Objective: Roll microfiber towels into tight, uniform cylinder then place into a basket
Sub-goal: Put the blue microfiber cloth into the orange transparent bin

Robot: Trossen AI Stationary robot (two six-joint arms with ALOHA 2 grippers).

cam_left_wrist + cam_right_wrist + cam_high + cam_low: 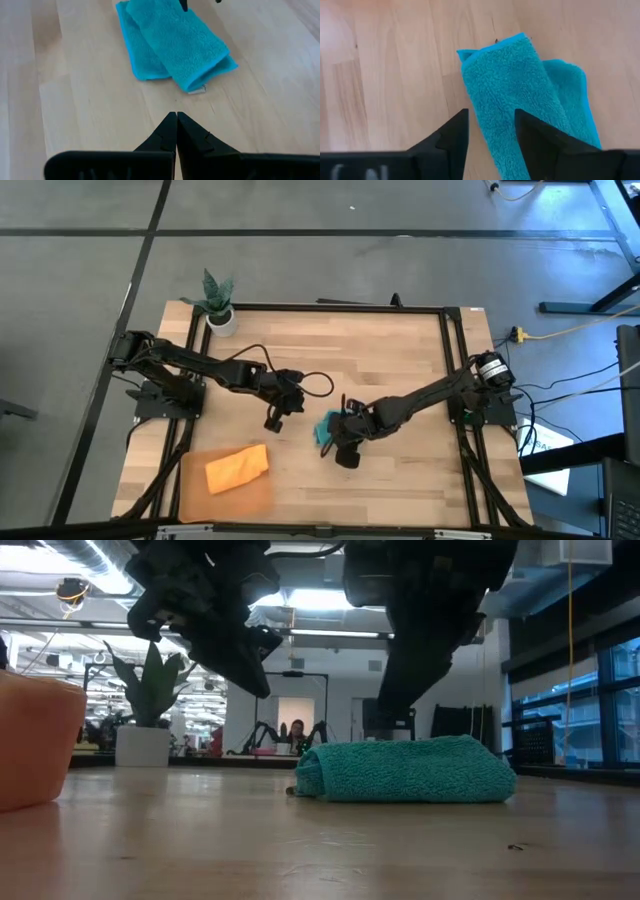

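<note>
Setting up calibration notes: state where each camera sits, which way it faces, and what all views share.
High: overhead, looking down; both arms, orange towel in basket.
Low: at tabletop height, looking level; arms hang above teal towel.
Left wrist: behind shut left gripper, facing that towel.
Right wrist: behind open right gripper, over it.
Shared: the teal towel.

The desk (400, 360) was evenly and brightly lit from above, and only soft, short shadows were cast. In the low view, ceiling strip lights (320, 600) were blown out to glare, the arms were left as dark silhouettes, and the near desk surface was blurred. In the wrist views, the wood was washed pale and the near fingers (452, 135) were rendered soft.
</note>
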